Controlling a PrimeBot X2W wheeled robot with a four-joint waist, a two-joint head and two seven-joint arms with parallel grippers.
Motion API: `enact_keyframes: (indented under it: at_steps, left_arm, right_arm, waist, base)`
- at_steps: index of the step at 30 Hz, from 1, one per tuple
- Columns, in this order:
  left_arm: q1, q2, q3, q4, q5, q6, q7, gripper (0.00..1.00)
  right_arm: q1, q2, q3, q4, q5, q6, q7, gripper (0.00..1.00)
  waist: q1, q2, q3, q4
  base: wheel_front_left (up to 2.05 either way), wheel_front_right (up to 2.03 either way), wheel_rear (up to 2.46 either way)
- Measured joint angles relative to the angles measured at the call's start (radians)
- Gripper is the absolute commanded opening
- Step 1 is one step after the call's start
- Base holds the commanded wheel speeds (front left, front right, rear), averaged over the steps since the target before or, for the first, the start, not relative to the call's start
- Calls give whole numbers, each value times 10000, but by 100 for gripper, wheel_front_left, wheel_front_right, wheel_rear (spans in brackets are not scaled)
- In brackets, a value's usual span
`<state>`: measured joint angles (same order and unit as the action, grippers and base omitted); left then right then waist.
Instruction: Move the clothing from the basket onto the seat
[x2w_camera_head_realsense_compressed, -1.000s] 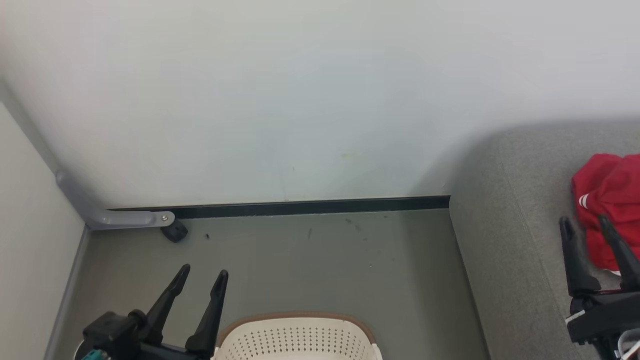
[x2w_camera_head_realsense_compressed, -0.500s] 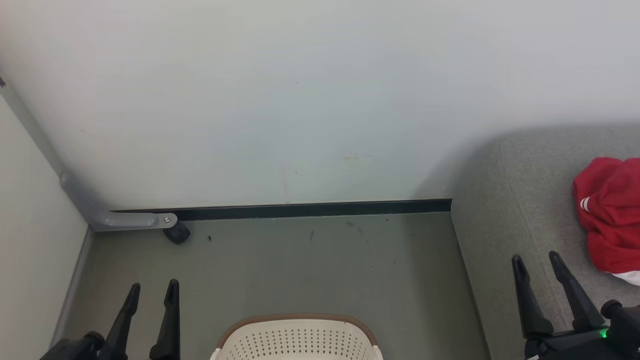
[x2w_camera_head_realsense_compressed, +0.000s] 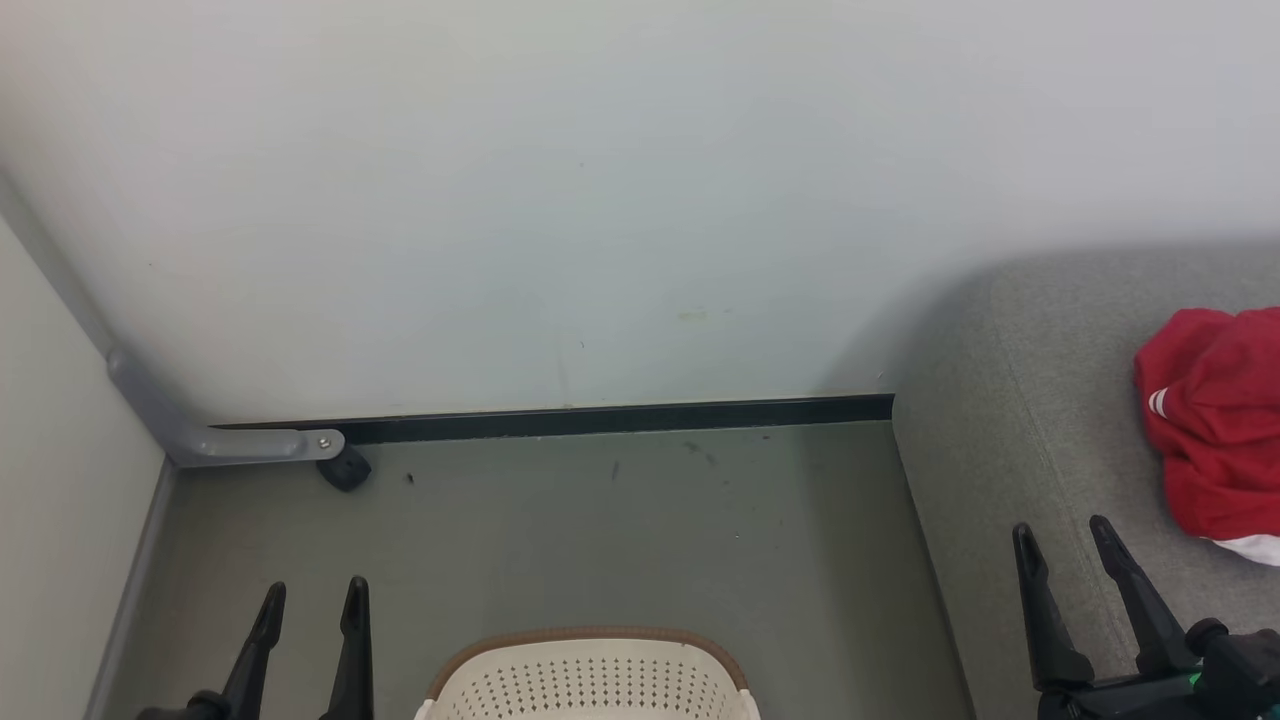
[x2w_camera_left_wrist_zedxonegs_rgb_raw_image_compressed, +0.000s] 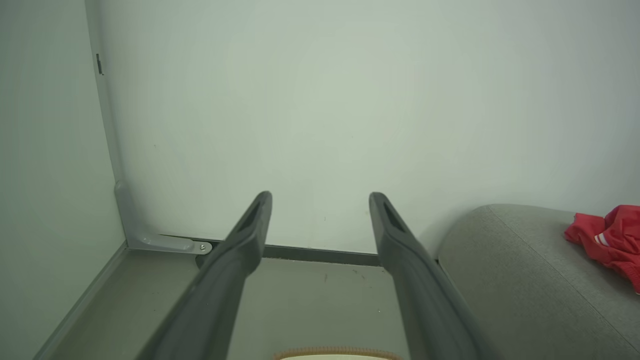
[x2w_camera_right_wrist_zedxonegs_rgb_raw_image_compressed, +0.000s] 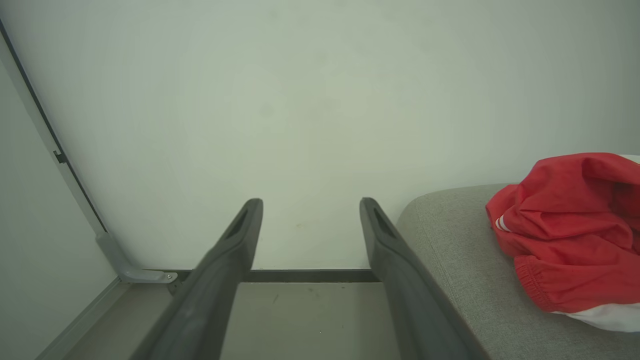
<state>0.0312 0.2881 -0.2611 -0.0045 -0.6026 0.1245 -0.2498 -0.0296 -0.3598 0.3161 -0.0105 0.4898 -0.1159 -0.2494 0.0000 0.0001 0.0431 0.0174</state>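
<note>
Two grippers were counted, the left gripper (x2w_camera_head_realsense_compressed: 315, 588) and the right gripper (x2w_camera_head_realsense_compressed: 1059, 527). Each had two long dark fingers (x2w_camera_head_realsense_compressed: 1045, 610), four in all, and both sets of jaws stood parted with nothing between them. One cream basket (x2w_camera_head_realsense_compressed: 590, 685) sat between the two sets of jaws. One grey seat (x2w_camera_head_realsense_compressed: 1000, 450) lay beside the right jaws. One heap of red clothing (x2w_camera_head_realsense_compressed: 1215, 420) rested on it, to the right of those jaws; how many garments made up the heap could not be told. Ahead of the left jaws were one grey bracket (x2w_camera_head_realsense_compressed: 250, 443) and one black knob (x2w_camera_head_realsense_compressed: 346, 470) just beside it. One dark skirting strip (x2w_camera_head_realsense_compressed: 620, 417) ran along the wall beyond both.
</note>
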Motion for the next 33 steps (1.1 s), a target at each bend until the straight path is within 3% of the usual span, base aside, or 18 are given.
enact_keyframes:
  at_steps: [30,31,33]
  left_arm:
    - [23,-370,362,-115,763,-4,0,100]
    - [23,-370,362,-115,763,-19,0,0]
    - [34,-408,324,19,752,-15,15,0]
  right_arm:
    - [174,610,-449,84,-512,-54,0,100]
    - [172,627,-456,88,-522,-21,0,0]
    - [208,688,-422,215,-518,2,17,0]
  waist:
    - [0,0,277,-80]
    - [0,0,277,-82]
    - [0,-1,277,-85]
  base:
    - [0,0,0]
    - [0,0,0]
    - [0,0,0]
